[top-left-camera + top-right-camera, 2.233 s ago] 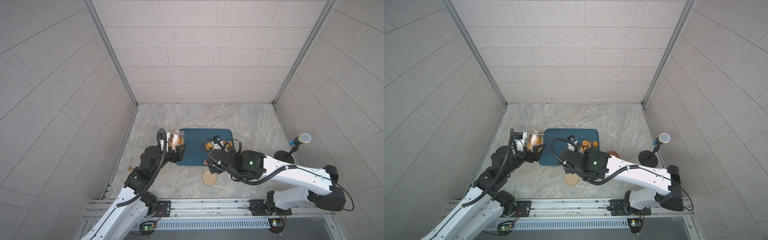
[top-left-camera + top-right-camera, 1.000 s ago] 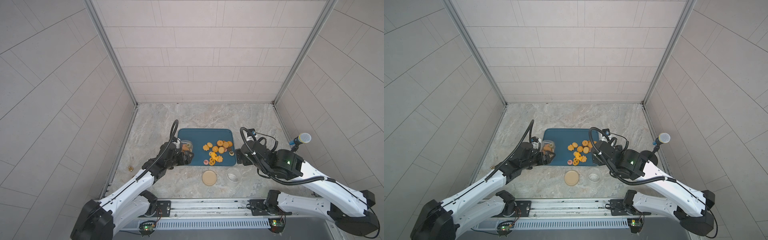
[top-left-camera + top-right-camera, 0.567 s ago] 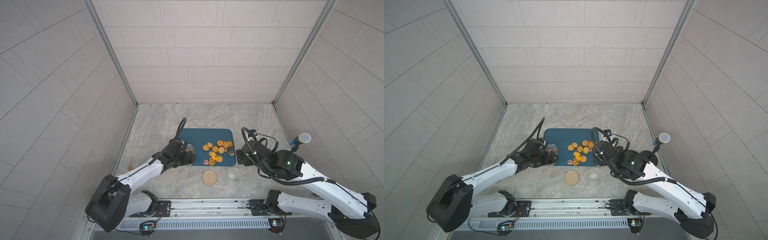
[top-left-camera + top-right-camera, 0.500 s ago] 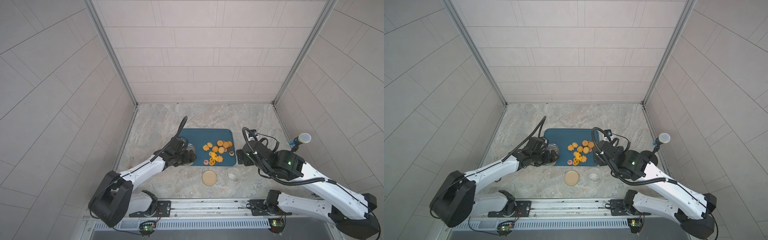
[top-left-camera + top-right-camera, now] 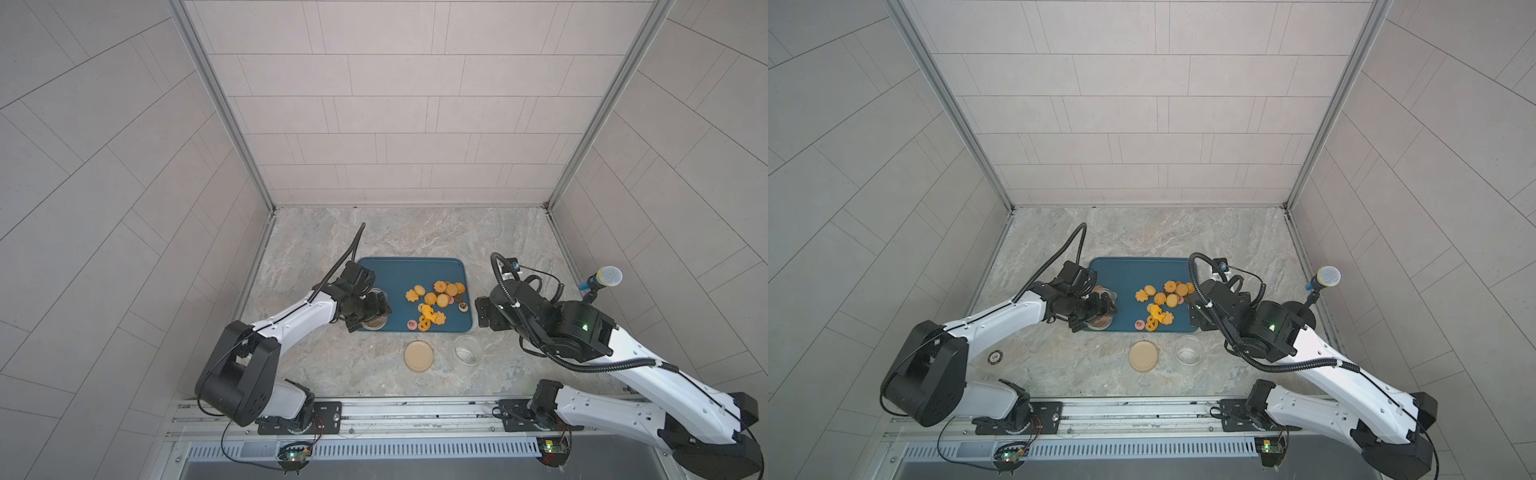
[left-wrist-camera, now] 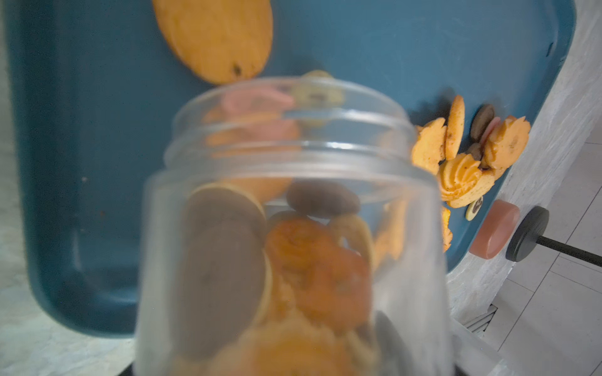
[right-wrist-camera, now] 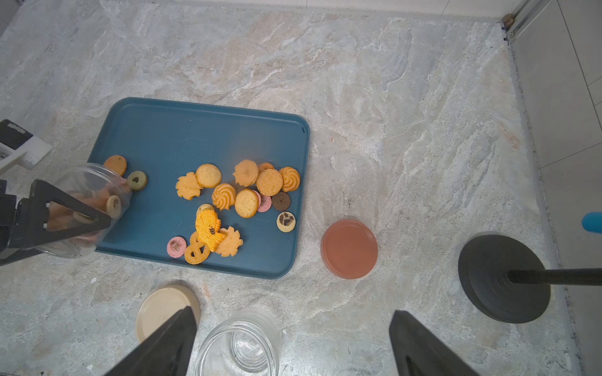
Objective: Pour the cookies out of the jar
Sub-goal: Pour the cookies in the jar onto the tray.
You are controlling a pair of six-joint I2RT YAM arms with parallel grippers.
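Cookies [image 5: 436, 305], mostly orange-yellow rounds and flower shapes with a few pink and dark ones, lie loose on the right half of the blue tray [image 5: 399, 274], mid-frame in both top views [image 5: 1163, 305]. At the tray's lower left corner the left gripper [image 5: 371, 311] clasps a clear jar [image 5: 376, 322] holding more. The right gripper [image 5: 482, 312] hangs just right of the tray.

Left wrist view: the jar [image 6: 293, 228] fills the lower middle of the frame, blurred, its mouth toward the tray [image 6: 97, 130], with brown and orange cookies [image 6: 312, 270] inside (one orange round lies just beyond the mouth).

Right wrist view: the jar [image 7: 88, 201] tilts over the tray's [image 7: 182, 136] edge with a black finger [image 7: 68, 211] across it. The right gripper [image 7: 292, 311] stands wide apart above an empty jar [image 7: 241, 345], beside a beige lid [image 7: 159, 309] on the surface [image 7: 407, 130].

Two seconds back the right arm stretched over the tray; it has since pulled away to the right. The left's jar, then near the tray's upper left corner, is now at the lower left.
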